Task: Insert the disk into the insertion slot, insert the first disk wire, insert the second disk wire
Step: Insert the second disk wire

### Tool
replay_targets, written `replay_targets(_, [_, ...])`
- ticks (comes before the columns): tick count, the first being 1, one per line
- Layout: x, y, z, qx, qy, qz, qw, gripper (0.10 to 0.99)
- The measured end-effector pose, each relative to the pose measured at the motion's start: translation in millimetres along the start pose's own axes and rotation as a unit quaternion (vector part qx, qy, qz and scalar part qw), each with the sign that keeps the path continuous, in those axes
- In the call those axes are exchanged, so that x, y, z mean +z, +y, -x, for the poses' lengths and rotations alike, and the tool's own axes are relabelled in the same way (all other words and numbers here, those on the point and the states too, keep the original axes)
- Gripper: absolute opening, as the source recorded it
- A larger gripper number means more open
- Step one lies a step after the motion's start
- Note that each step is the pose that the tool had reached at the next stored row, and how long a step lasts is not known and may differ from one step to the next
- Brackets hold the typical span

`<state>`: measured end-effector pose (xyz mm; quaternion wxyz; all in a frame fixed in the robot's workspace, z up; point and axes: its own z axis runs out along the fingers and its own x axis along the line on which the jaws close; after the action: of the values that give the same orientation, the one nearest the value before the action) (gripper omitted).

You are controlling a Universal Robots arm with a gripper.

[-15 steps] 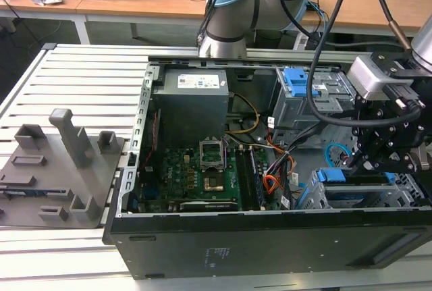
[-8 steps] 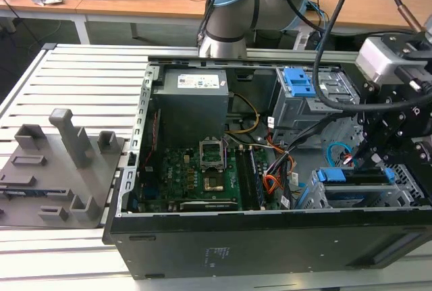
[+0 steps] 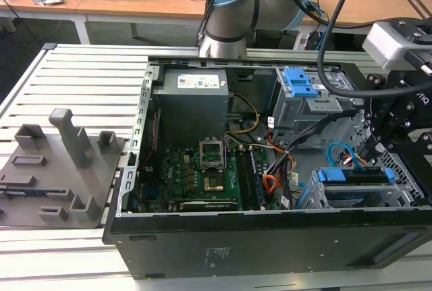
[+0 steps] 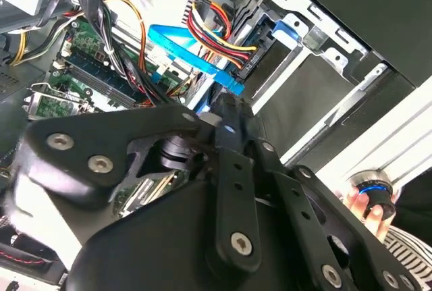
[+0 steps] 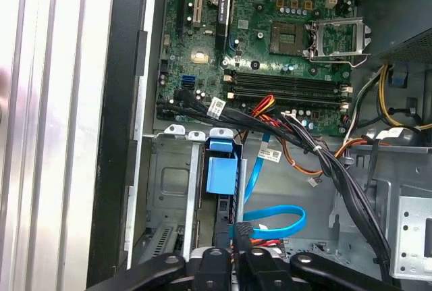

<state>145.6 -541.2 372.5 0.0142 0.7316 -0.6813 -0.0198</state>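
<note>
Your gripper pinches the second disk wire plug at the disk seated in the insertion slot.

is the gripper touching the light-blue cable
Cannot tell. In the first wrist view the gripper sits at the light-blue cable, with the meeting point hidden.

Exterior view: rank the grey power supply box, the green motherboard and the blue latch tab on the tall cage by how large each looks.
1. Green motherboard
2. Grey power supply box, close to it
3. Blue latch tab, clearly smallest
</note>
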Motion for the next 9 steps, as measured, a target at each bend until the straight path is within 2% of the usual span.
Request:
replay_targets(1, [0.0, 0.0, 0.0, 0.000, 0.0000, 0.0000, 1.0000, 0.157])
replay_targets(2, [0.0, 0.0, 0.0, 0.000, 0.0000, 0.0000, 1.0000, 0.106])
replay_targets(7, [-0.1, 0.1, 0.0, 0.000, 0.0001, 0.0000, 1.0000, 0.106])
replay_targets(9, [1.2, 0.2, 0.0, 0.025, -0.0009, -0.0002, 0.9997, 0.106])
